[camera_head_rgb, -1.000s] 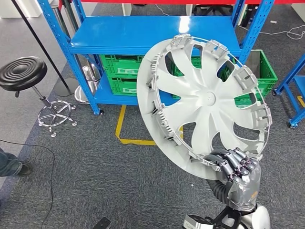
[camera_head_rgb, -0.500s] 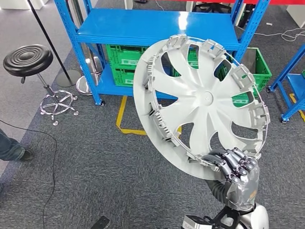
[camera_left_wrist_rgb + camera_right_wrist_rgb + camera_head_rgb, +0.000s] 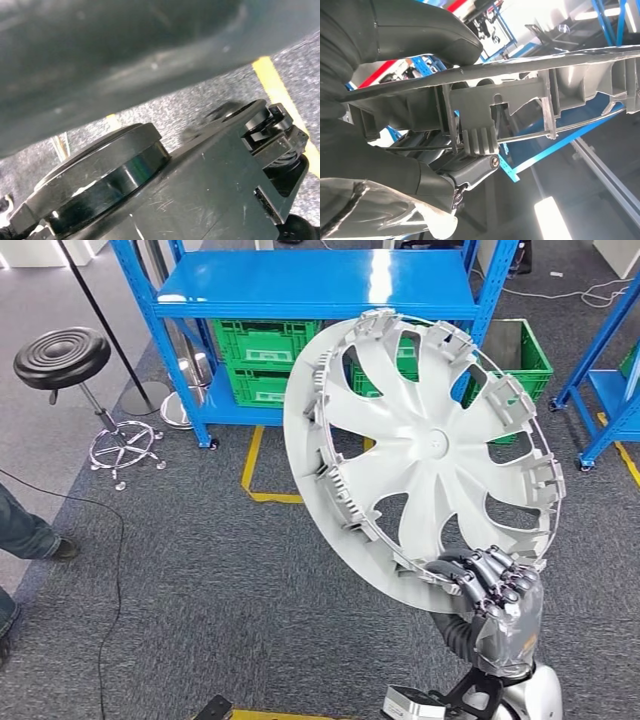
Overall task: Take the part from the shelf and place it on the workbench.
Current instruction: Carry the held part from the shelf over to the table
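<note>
One wheel cover (image 3: 423, 455) — right hand (image 3: 498, 605) fingers (image 3: 483, 575) curled over its lower rim, tilted.

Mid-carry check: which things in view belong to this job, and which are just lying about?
Job:
- wheel cover, the part, off the shelf
- right hand, gripping its lower rim
- blue shelf, behind

Lying about:
- green crates under the shelf
- black stool
- floor cable
- person's leg at the picture's left edge
</note>
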You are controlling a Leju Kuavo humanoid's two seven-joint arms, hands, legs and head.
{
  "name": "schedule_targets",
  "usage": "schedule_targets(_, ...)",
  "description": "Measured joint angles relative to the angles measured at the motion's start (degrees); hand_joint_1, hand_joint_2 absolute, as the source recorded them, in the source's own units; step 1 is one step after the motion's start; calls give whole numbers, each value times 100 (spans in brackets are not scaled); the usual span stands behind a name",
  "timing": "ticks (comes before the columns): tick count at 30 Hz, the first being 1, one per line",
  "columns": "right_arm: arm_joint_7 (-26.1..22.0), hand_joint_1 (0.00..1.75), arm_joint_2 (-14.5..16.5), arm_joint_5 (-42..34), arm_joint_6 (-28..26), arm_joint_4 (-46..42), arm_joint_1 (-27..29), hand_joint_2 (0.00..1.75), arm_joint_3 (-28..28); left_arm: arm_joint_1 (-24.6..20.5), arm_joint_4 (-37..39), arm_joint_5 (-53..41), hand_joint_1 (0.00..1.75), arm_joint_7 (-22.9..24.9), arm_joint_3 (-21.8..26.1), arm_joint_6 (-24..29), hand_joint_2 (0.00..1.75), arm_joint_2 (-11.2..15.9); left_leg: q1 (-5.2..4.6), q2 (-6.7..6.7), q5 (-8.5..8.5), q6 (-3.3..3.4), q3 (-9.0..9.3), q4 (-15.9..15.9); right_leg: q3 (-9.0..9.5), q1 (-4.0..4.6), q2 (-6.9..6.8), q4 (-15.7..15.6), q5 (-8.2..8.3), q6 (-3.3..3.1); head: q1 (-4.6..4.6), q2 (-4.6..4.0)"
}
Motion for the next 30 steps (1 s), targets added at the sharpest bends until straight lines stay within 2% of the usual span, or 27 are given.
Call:
schedule_targets(1, 1, 175, 0, 0, 0, 5, 0, 175, 0, -1, 0, 0, 0, 0, 0, 0, 0, 0, 6, 0, 81, 2, 83, 107, -113, 2, -2, 27, 66, 5, -2, 0)
schedule_targets(2, 4, 175, 0, -1, 0, 8, 0, 175, 1, -2, 0, 1, 0, 0, 1, 1, 0, 1, 7, -1, 239, 16, 252, 11, -220, 5, -2, 52, 122, 11, -1, 0)
schedule_targets(3, 10, 175, 0, -2, 0, 11, -1, 175, 2, -4, 0, 2, 0, 0, 1, 2, 0, 1, 6, -3, 385, 42, 503, -273, -307, 7, 0, 74, 168, 20, -1, 0)
schedule_targets(4, 20, 175, 0, -4, 0, 12, -1, 175, 5, -8, 0, 9, 0, 0, 2, 4, 0, 3, -4, -6, 418, 83, 828, -712, -372, 11, 2, 88, 211, 36, -1, 0)
schedule_targets(5, 32, 175, 0, -6, 0, 12, -3, 175, 10, -13, 0, 19, 0, 0, 2, 7, 0, 4, -16, -8, 376, 122, 1137, -1171, -413, 16, 3, 95, 251, 58, 2, 0)
schedule_targets(6, 45, 175, 0, -8, 0, 12, -8, 175, 17, -17, 0, 31, 0, 0, 2, 9, 0, 5, -34, -9, 306, 158, 1356, -1517, -432, 15, 0, 92, 298, 89, 4, 0)
schedule_targets(7, 55, 175, 0, -8, 0, 12, -13, 175, 23, -20, 0, 43, 0, 0, 3, 10, 0, 5, -51, -9, 234, 183, 1488, -1742, -440, 13, -3, 87, 335, 118, 5, 0)
schedule_targets(8, 61, 175, 0, -9, 0, 12, -18, 175, 27, -20, 0, 48, 0, 0, 3, 11, 0, 5, -60, -8, 224, 192, 1512, -1810, -440, 8, -6, 81, 359, 139, 6, 0)
schedule_targets(12, 66, 175, 0, -9, 0, 12, -25, 175, 35, -20, 0, 55, 0, 0, 5, 11, 0, 4, -71, -8, 240, 205, 1492, -1800, -442, -2, -7, 70, 388, 162, -3, 0)
schedule_targets(13, 71, 175, 0, -10, 0, 13, -29, 175, 43, -18, 0, 64, 0, 0, 7, 10, 0, 4, -62, -2, 291, 237, 1459, -1820, -481, -5, -2, 100, 357, 192, -1, 0)
schedule_targets(14, 77, 175, 0, -11, 0, 13, -38, 175, 56, -15, 0, 75, 0, 0, 9, 9, 0, 2, -55, 5, 371, 281, 1387, -1836, -611, -7, 6, 387, 159, 233, 8, 0)
schedule_targets(16, 86, 175, 0, -15, 0, 19, -50, 175, 84, -1, 0, 93, 0, 1, 14, 7, 0, -3, -44, 18, 564, 363, 1199, -1864, -947, -7, 23, 1237, -361, 316, 32, 0)
schedule_targets(17, 83, 175, 0, -20, -1, 24, -54, 175, 93, 7, 0, 96, 0, 1, 16, 7, 0, -4, -49, 19, 624, 372, 1116, -1852, -1051, -6, 25, 1633, -575, 334, 40, 0)
schedule_targets(18, 76, 175, 0, -27, -1, 29, -53, 175, 97, 15, 0, 96, 0, 2, 17, 7, 0, -4, -52, 19, 658, 367, 1063, -1841, -1001, -5, 25, 1692, -584, 340, 40, 0)
schedule_targets(19, 62, 175, 0, -33, -1, 33, -54, 175, 98, 20, 0, 97, 0, 4, 18, 7, 0, -5, -51, 19, 684, 359, 1020, -1824, -821, -6, 24, 1496, -487, 339, 40, 0)
schedule_targets(21, 9, 175, 0, -41, 0, 36, -62, 175, 99, 21, 0, 97, 0, 8, 19, 7, 0, -9, -57, 18, 705, 337, 950, -1762, -261, -5, 20, 671, -222, 314, 40, 0)
schedule_targets(22, -25, 175, 0, -44, 0, 36, -69, 175, 101, 18, 0, 97, 0, 9, 20, 7, 0, -10, -67, 17, 708, 319, 909, -1712, -32, -3, 22, 303, -150, 288, 39, 0)
schedule_targets(23, -54, 175, 0, -50, -1, 35, -72, 175, 102, 15, 0, 97, 0, 9, 19, 7, 0, -10, -78, 18, 715, 295, 868, -1669, 90, 1, 24, 86, -129, 258, 35, 0)
schedule_targets(26, -126, 175, 9, -68, -1, 36, -65, 175, 103, 15, 0, 97, 0, 12, 17, 7, 0, -10, -84, 15, 751, 201, 782, -1606, 77, 3, 28, 26, -105, 153, 33, 0)
schedule_targets(27, -146, 175, 17, -70, 0, 36, -64, 175, 102, 17, 0, 96, 0, 14, 17, 7, 0, -8, -81, 10, 707, 166, 755, -1555, 62, -8, 25, 24, -80, 115, 29, 0)
schedule_targets(29, -177, 175, 37, -74, 0, 36, -65, 175, 101, 16, 0, 96, 0, 15, 17, 7, 0, -4, -61, -1, 431, 95, 602, -1180, 31, -32, 10, 7, -32, 46, 7, 0)
schedule_targets(30, -185, 175, 42, -79, 0, 36, -66, 175, 101, 18, 0, 97, 0, 15, 17, 7, 0, -4, -44, -4, 220, 59, 461, -823, 4, -31, 7, 10, -14, 28, -5, 0)
